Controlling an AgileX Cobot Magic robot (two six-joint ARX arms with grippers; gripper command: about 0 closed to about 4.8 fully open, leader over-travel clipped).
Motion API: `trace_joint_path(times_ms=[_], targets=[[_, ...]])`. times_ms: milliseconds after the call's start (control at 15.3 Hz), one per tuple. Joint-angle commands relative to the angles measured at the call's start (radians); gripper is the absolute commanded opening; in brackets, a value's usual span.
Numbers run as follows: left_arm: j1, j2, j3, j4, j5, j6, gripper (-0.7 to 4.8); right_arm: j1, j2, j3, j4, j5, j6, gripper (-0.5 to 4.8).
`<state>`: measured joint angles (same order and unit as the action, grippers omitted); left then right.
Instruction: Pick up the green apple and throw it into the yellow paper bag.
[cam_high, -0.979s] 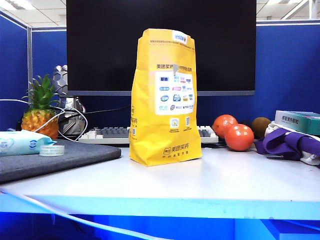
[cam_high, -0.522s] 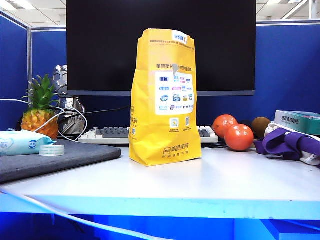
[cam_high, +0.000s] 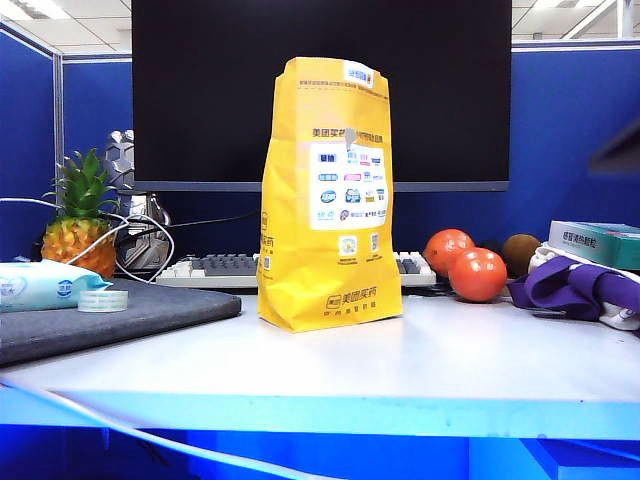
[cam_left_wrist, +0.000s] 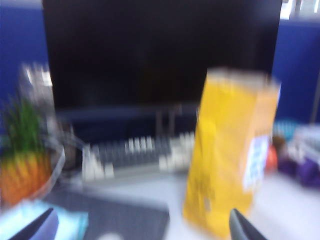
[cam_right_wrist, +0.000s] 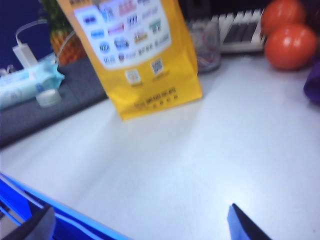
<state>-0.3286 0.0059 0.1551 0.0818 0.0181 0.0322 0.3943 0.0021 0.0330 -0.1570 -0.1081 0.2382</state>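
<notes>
The yellow paper bag stands upright in the middle of the white table, in front of the keyboard. It also shows in the left wrist view as a blurred bag and in the right wrist view as the bag. The green apple is out of view in every frame. My left gripper is open with nothing between its fingers, back from the table and facing the bag. My right gripper is open and empty above the table's front edge, well short of the bag.
Two orange-red tomatoes and a brown fruit lie right of the bag, next to a purple cloth and a box. On the left are a pineapple, wipes pack, tape roll and grey mat.
A dark blurred shape has come into the exterior view at the upper right edge. The bag and the other things on the table have not moved.
</notes>
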Motion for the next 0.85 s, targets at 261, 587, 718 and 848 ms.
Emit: trace_joint_path(times_ms=[261,587,718,848], targets=[[0.002,-0.002,-0.141,0.161,0.005,0.001,4.79,0.002,-0.001,-0.031,0.007,0.0,0.001,4.79],[0.002,-0.002,-0.146,0.134,0.008,0.001,4.79,0.002,-0.001,-0.031,0.005,0.0,0.001,4.79],[0.002,-0.002,-0.146,0.133,0.008,0.001,4.79,0.002,-0.001,-0.031,0.005,0.0,0.001,4.79],[0.002,-0.002,-0.146,0.132,0.008,0.001,4.79,0.002,-0.001,-0.031,0.005,0.0,0.001,4.79]])
